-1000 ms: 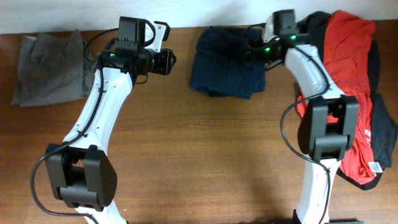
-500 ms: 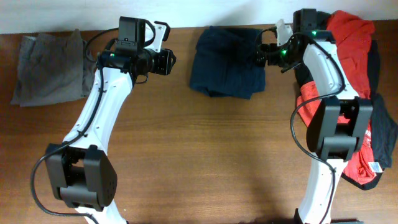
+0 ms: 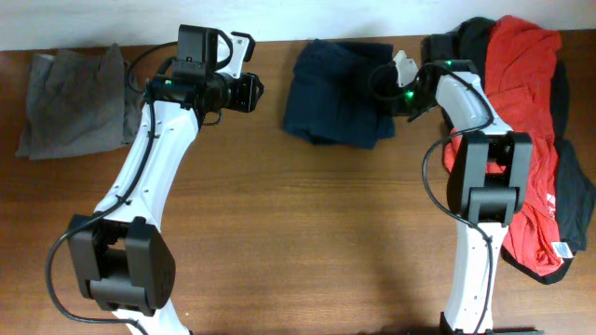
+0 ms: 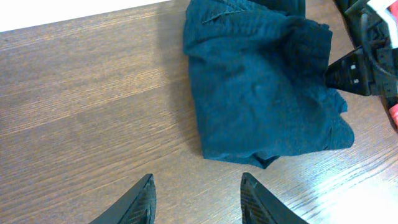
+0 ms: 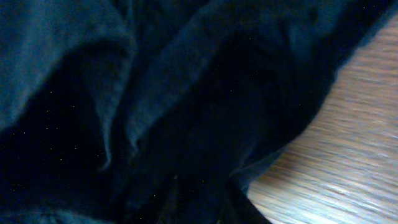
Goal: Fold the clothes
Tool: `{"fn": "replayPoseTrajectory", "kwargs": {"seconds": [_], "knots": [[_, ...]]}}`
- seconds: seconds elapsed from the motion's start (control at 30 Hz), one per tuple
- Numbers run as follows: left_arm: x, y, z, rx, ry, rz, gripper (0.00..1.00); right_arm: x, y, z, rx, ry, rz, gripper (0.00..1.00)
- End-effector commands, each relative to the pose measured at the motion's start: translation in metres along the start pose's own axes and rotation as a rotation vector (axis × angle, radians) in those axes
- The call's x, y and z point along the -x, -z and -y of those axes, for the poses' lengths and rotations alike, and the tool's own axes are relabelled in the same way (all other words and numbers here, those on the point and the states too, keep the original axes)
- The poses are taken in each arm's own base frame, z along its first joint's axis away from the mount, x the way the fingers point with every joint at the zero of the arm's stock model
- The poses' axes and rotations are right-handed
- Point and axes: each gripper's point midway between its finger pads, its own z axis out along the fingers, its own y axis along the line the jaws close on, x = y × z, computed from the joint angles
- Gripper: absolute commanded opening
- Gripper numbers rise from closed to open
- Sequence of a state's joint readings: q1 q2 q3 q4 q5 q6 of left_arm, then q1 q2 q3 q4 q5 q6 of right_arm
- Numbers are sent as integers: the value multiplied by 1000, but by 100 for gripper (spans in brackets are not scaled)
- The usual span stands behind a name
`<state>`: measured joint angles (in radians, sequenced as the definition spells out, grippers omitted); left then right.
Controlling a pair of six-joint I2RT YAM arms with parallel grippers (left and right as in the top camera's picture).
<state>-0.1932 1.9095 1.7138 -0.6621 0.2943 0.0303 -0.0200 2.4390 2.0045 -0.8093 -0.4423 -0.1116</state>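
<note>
Overhead view: two arms reach over a brown table, with clothes lying along its far side.
Navy shorts: bunched in a rough folded heap on the table between the two end effectors, touching the right one and apart from the left one.
Left end effector: raised above the table, pointing toward the shorts. The left wrist view shows its fingers spread with only bare wood between them, holding nothing. The shorts lie just ahead of it.
Right end effector: at the shorts' right edge, its tip against the fabric. In the right wrist view, dark blue folds fill the frame and hide the fingers, so I cannot tell whether it has closed on the cloth.
Grey shorts: flat on the table, well to the left of the left end effector.
Red T-shirt: heaped behind the right end effector, under that arm.
Black garments: beneath and beside the red T-shirt.
</note>
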Motion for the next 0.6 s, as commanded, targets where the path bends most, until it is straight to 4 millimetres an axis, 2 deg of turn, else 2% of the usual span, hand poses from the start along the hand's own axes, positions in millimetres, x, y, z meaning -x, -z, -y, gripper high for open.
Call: {"fn": "replayPoseTrajectory", "kwargs": {"seconds": [0.0,0.07,0.17,0.27,0.33,0.43,0.57], "knots": [[6,3,0,8,-21,15,44,-13,-25,-41,50,65,-61,16],[6,3,-1,8,-20,13,44,-19,-32,-61,65,93,-92,16],[4,5,-13,58,-11,6,44,-34,-45,-102,93,151,-150,16],[2,7,-23,74,5,-1,44,-44,-53,-129,111,195,-184,16],[1,9,-29,82,15,-3,44,-48,-56,-140,119,213,-194,16],[-1,10,-34,91,17,-9,44,-48,-54,-145,122,218,-200,16],[-3,12,-44,122,19,-12,44,-42,-34,-153,131,207,-212,15]]}}
